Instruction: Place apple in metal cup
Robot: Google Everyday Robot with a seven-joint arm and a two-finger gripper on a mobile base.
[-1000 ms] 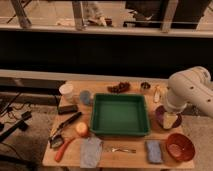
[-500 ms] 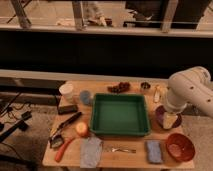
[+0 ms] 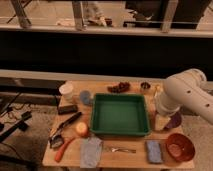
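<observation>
Orange apple (image 3: 81,129) is seen across the tray (image 3: 120,115) from the claw (image 3: 161,113) at right, whose state cannot be told.

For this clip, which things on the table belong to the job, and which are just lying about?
Job in hand:
- apple, left of the green tray
- metal cup, behind the tray's right corner
- gripper, well above the table by the tray's right edge

Lying about:
- green tray
- white cup
- grey-blue cup
- red bowl
- fork
- blue sponge
- grey cloth
</observation>
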